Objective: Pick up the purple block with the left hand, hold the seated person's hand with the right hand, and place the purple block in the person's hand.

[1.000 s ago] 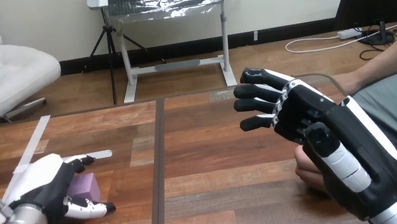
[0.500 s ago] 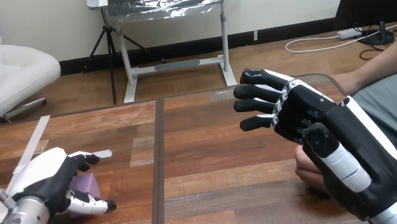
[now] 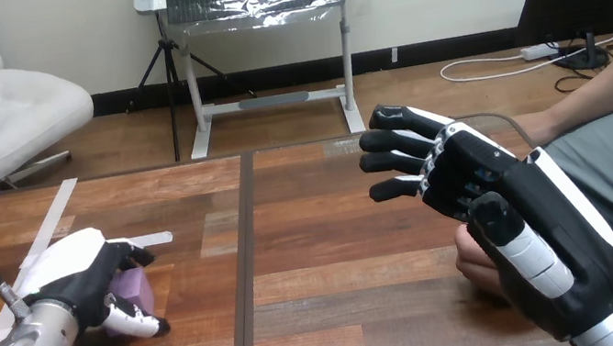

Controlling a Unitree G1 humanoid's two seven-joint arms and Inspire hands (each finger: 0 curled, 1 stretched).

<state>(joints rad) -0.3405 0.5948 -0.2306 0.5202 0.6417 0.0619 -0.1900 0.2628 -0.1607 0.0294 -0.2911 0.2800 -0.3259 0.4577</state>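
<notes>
Plenty of bare table (image 3: 335, 261) is sitting open in the middle, from the seam across to 3 o'clock. The left hand (image 3: 78, 279) is working down at 8 o'clock, close to the near edge. It's cupping the purple block (image 3: 141, 290), fingers draped over the top and thumb at the near side, with the block resting on the wood. The right hand (image 3: 482, 192) is hovering at 4 o'clock, fingers spread wide and holding nothing. The person's hand (image 3: 475, 265) is peeking out underneath; can't tell if they're touching.
</notes>
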